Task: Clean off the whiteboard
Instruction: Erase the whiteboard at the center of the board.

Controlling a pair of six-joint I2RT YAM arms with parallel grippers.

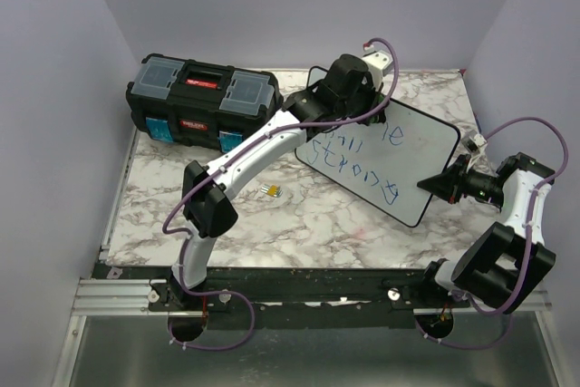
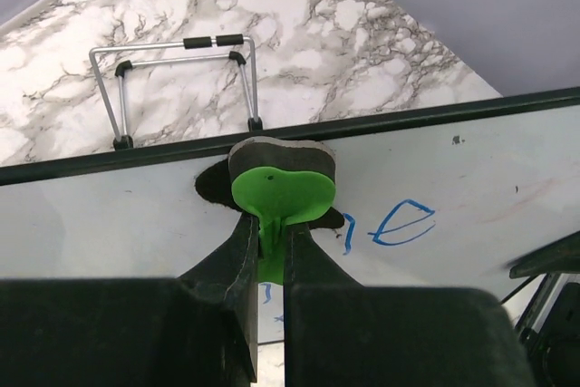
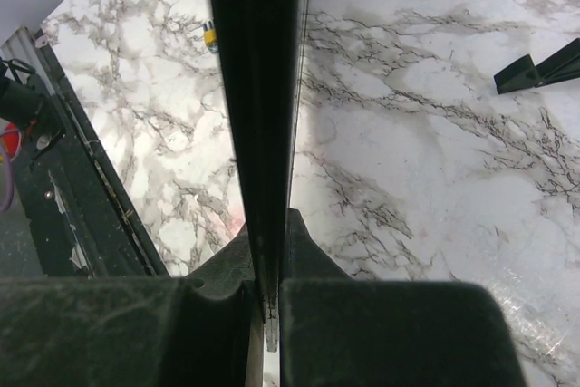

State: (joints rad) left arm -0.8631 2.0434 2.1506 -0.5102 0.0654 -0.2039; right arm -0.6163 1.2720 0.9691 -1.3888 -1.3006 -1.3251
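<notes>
Nearest, the right gripper (image 3: 269,251) is clamped on the black rim of the whiteboard (image 1: 426,147), apparently to steady it against the wiping; the board sits angled over the right half of the marble table (image 1: 299,224), with blue lettering (image 1: 362,168) across it; further out, the left gripper (image 2: 270,233) pinches the green handle of an eraser (image 2: 281,192), its felt pressed near the far rim, where a wipe would likely begin; the black toolbox (image 1: 199,101) sits behind, untouched.
</notes>
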